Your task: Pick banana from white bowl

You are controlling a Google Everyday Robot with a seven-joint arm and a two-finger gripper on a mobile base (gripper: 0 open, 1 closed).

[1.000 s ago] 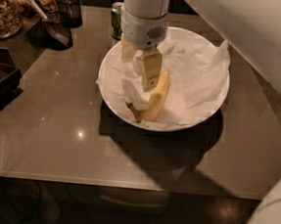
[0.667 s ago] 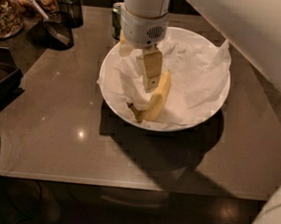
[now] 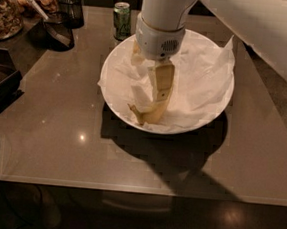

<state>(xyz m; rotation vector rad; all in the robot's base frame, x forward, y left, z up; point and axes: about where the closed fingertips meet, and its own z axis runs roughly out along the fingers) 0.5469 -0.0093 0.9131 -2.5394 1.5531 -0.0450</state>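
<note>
Banana [image 3: 151,116] is in the white bowl [image 3: 115,106], at the near-left part of it, lying on the crumpled paper [image 3: 202,76] that lines the bowl. Only the near end shows: curved, yellow, w/ a short stem pointing left toward the rim. The rest of it runs up under the gripper [image 3: 160,90], so I can't see its far end.

Gripper is down inside the bowl, right over the banana and at least v. close to it. It's part open, and doesn't have hold of the fruit. The white arm [image 3: 251,30] comes in from the far right and is cut off by the top edge; its wrist housing blocks the far-left part of the bowl.

Bowl sits on the glossy brown table [image 3: 57,129], centre-far. Besides paper and banana I see nothing else in it. A green can [image 3: 122,20] stands upright just beyond the bowl's far-left rim. Far left there's a jar [image 3: 2,9] of what looks like snacks, partly cut off, contents hard to make out. A dark tray [image 3: 1,81] sits at the left edge.
</note>
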